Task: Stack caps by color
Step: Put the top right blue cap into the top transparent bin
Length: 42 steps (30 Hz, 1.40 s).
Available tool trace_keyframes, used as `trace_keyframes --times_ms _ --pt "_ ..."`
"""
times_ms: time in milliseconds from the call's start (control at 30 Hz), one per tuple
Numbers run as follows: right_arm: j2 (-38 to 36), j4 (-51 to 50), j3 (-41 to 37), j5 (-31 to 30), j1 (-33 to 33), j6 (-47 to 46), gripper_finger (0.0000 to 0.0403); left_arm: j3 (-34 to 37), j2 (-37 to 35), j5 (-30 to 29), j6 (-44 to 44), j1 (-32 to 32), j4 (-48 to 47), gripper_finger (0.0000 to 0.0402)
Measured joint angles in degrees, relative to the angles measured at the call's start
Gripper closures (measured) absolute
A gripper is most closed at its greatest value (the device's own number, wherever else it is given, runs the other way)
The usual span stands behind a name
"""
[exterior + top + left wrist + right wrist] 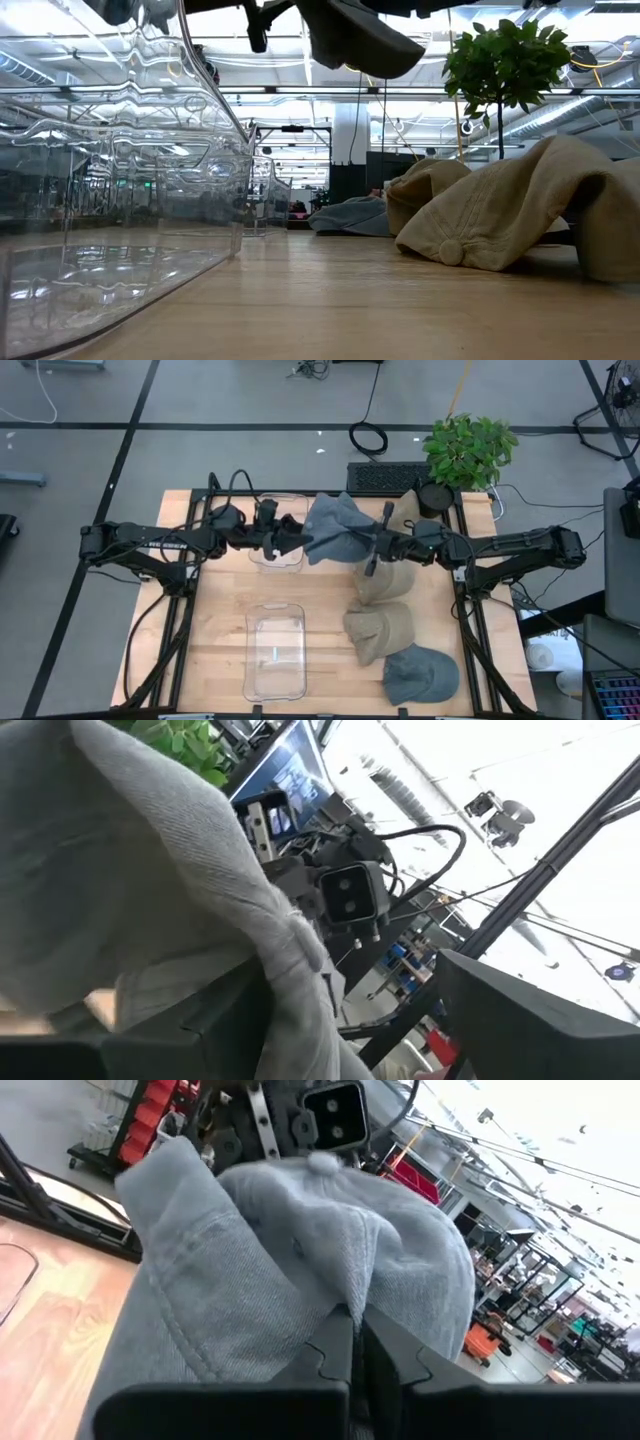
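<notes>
**Blue-grey cap hung between the 2 arms**

From above, the right gripper (368, 543) was pinched shut on a blue-grey cap (335, 528) held aloft over the table's far side, the fabric stretching toward the left gripper (296, 541), which stood wide open right at the cap's opposite edge. The cap's long axis ran arm to arm. 3 tan caps (381, 608) and another blue-grey cap (420, 673) lay on the right half of the table, nearer the right arm.

From table height, the held cap (352, 38) dangled well clear of the wood, above the tan caps (510, 205).

The left wrist view showed cloth draped just beside its spread fingers (520, 1020), not gripped.

The right wrist view showed closed jaws biting a fold
</notes>
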State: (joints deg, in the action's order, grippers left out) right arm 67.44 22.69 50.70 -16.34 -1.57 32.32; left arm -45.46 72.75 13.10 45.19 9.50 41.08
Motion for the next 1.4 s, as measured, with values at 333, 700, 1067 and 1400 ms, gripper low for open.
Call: trace_keyframes --times_ms 333,700,1067,1400 --pt "0.0 -0.22 0.0 -0.03 -0.02 -0.13 0.0403 -6.87 0.02 2.36 -4.17 0.0 -1.66 0.0119" --pt "0.0 -0.3 0.0 -0.09 -0.02 -0.13 0.0403 -14.15 0.0 -5.0 -13.2 2.49 -27.08 0.0119" --pt "0.0 -0.34 0.0 -0.09 -0.02 -0.16 0.0403 -14.22 0.0 -8.48 -16.65 3.65 -31.6 0.0119" --pt "0.0 -0.53 0.0 -0.05 0.0 -1.57 0.0403 -14.22 0.0 -5.89 -19.65 3.07 -32.61 0.0214"
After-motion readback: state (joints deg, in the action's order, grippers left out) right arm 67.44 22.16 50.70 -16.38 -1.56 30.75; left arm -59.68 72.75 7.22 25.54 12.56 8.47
